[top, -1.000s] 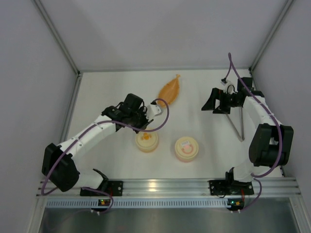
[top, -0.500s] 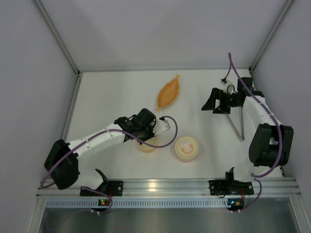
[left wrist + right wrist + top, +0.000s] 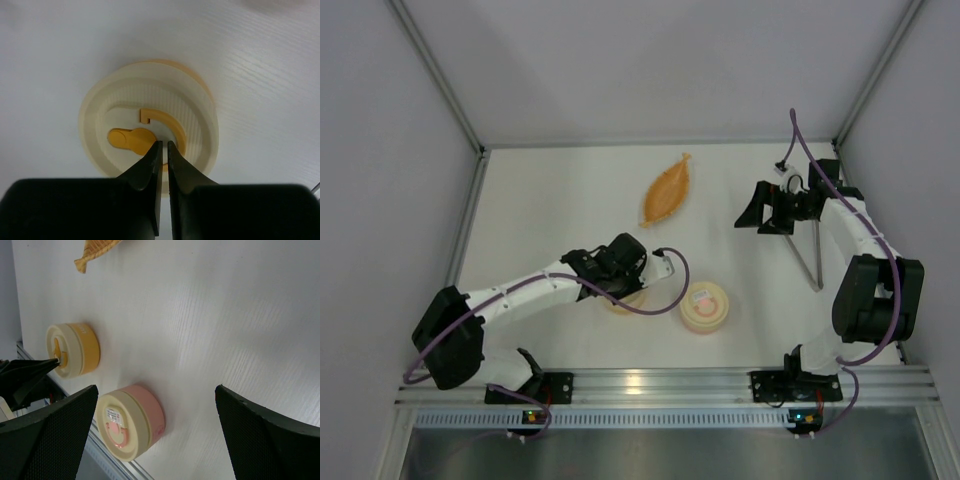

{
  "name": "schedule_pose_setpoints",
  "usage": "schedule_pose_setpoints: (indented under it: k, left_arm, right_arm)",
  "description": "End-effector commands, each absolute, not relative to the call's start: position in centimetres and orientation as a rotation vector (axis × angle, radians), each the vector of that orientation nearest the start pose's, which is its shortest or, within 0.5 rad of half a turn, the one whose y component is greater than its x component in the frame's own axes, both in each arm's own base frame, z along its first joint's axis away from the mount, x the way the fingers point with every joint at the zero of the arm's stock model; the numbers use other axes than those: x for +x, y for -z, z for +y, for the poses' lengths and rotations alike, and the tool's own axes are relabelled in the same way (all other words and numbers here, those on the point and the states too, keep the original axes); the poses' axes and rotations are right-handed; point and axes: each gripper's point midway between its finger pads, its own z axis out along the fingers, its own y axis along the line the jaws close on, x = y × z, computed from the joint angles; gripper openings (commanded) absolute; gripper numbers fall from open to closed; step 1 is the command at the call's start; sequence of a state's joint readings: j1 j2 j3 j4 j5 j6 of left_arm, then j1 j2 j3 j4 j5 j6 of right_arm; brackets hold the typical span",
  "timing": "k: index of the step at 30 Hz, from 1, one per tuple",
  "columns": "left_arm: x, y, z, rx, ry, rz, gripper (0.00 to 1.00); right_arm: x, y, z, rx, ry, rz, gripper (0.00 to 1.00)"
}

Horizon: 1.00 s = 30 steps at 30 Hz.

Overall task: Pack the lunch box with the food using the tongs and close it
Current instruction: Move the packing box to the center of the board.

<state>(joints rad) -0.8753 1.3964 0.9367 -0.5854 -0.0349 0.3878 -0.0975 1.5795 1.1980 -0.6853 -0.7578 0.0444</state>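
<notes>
Overhead view of a white table with two robot arms mounted at its near edge.

Closest to the bases, the left gripper points down onto a round yellow lunch box. Its jaws are drawn almost together, leaving only a thin slit between the black fingers. The tips sit at the right end of a small yellow tab on the cream lid, which covers the box, so the contents are hidden. It is unclear whether the tips pinch anything. From above, the left wrist and its purple cable cover most of this box.

Just to the right of those jaws stands a round pink box, apart from the yellow one. Its own cream lid is on, so its inside is hidden too.

Farther back on the right, the right gripper hangs above the table, facing left, jaws spread wide with nothing between them. Both boxes lie ahead of those jaws, well apart from them.

The tongs lie flat on the table behind the right jaws. They are partly under the right forearm, with their joined end toward the near edge and no gripper on them.

Farthest away, beyond both pairs of jaws and between them in line, a long orange leaf-shaped tray lies on the table on its own.
</notes>
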Motion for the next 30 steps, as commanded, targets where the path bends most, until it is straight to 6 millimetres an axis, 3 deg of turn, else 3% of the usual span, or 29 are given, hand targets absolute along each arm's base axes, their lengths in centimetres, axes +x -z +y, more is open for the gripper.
schedule_pose_setpoints:
  k: [1,4,6,12,15,17,20,25,30]
  left_arm:
    - [20.4,-6.7,-22.2,1.535,0.163,2.187,0.13]
    - [20.4,-7.8,-22.3,1.522,0.172,2.184,0.14]
    - [20.3,-10.3,-23.2,1.492,0.258,2.155,0.16]
    - [21.5,-19.1,-24.0,1.248,0.588,2.124,0.43]
    - [22.9,-20.8,-22.4,1.096,0.627,2.163,0.58]
    - [24.4,-20.4,-20.5,0.993,0.594,2.22,0.63]
    - [25.4,-18.1,-18.8,0.954,0.587,2.309,0.63]
    - [24.1,-15.1,-20.7,1.026,0.819,2.399,0.6]
    - [25.1,-12.6,-21.2,1.043,0.896,2.425,0.57]
  right_arm:
    - [34.5,-16.4,8.7,-0.115,-0.959,2.418,0.99]
    - [34.5,-16.8,8.8,-0.124,-0.965,2.41,0.99]
    - [34.4,-17.2,8.9,-0.134,-0.969,2.406,0.99]
    - [33.6,-18.4,8.7,-0.241,-0.934,2.382,0.99]
    - [32.8,-18.8,8.3,-0.332,-0.883,2.374,0.99]
    - [32.0,-18.4,8.0,-0.381,-0.85,2.398,0.99]
    - [30.5,-17.8,7.9,-0.44,-0.858,2.437,0.99]
    - [28.5,-16.7,7.9,-0.515,-0.891,2.488,0.99]
    - [27.7,-17.0,8.1,-0.539,-0.911,2.486,0.99]
